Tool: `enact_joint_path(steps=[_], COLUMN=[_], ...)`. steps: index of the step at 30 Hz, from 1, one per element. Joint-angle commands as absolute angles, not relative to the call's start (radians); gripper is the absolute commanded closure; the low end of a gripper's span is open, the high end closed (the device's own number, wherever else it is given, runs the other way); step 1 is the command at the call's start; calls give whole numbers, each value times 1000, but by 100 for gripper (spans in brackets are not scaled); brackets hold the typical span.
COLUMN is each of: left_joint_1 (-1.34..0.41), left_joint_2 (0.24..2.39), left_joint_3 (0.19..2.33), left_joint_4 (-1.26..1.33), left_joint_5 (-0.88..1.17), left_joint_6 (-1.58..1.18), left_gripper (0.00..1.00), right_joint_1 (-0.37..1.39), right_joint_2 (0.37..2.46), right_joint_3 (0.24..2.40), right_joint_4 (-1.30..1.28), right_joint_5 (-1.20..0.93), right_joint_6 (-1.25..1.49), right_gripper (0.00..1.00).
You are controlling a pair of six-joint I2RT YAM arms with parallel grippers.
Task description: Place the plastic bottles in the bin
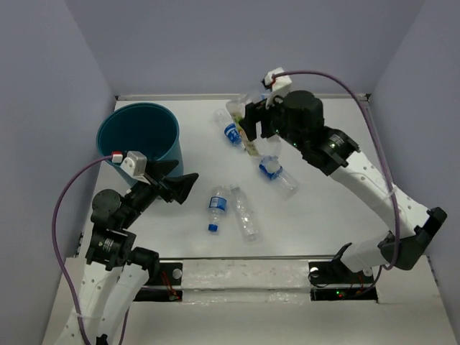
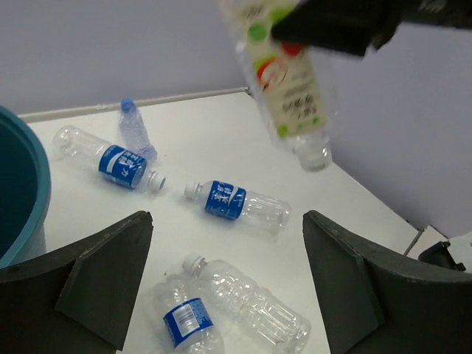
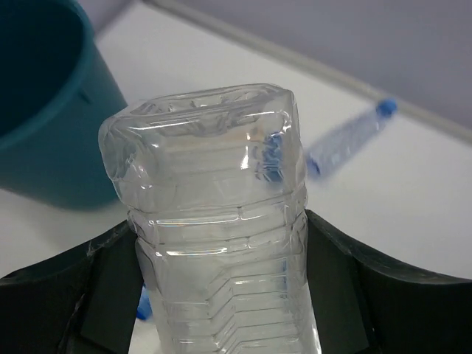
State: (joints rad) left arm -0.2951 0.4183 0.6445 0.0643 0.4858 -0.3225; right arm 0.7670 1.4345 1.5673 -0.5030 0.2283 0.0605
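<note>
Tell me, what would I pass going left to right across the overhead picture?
Teal bin → left end effector → blue-labelled bottle near the front → held bottle in the right end effector → blue-labelled bottle farther right.

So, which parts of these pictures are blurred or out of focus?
Right wrist: the held bottle is sharp, the bin and the blue-capped bottle behind it are soft. Left wrist: that held bottle is slightly blurred, the lying bottles are crisp. Top external: everything sharp, light even.
</note>
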Motion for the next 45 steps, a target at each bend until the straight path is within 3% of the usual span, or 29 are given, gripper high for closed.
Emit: enact_joint_path(steps=[1, 6, 10, 14, 17, 21, 22, 24, 26, 27, 38, 45], left_joint_1=[-299, -299, -298, -299, -298, -299, -299, -299, -299, -299, -337, -572], left_joint_2=[374, 342, 365, 400, 402, 396, 396, 396, 405, 423, 589, 863], left_joint_3=[755, 827, 822, 755, 730, 715, 712, 695, 677, 661, 655, 707], left_joint_4=[-113, -240, -334, -374, -368, -356, -357, -362, -362, -365, -341, -312], left_joint_5=[326, 227, 192, 270, 304, 336, 336, 336, 337, 339, 278, 75], left_joint_6=[-322, -348, -428, -468, -504, -529, -529, -531, -519, -511, -474, -454], left_gripper=[7, 9, 9, 11, 11, 12, 13, 13, 14, 14, 19, 19], right_joint_1=[770, 770, 770, 770, 779, 802, 802, 811, 811, 811, 811, 772], right_joint_2=[1419, 1563, 1708, 1907, 2043, 2177, 2203, 2229, 2230, 2227, 1987, 1599], right_joint_3=[1698, 1727, 1796, 1992, 2218, 2353, 2364, 2394, 2408, 2405, 2208, 1702], right_joint_4=[-130, 402, 662, 696, 608, 491, 457, 401, 361, 324, 69, -128], right_joint_5=[28, 29, 74, 14, -87, -123, -132, -155, -185, -196, -184, -16], right_joint_6=[103, 265, 394, 569, 635, 644, 649, 647, 631, 609, 359, 175], right_gripper=[61, 62, 62, 63, 63, 60, 56, 30, 3, 0, 2, 7])
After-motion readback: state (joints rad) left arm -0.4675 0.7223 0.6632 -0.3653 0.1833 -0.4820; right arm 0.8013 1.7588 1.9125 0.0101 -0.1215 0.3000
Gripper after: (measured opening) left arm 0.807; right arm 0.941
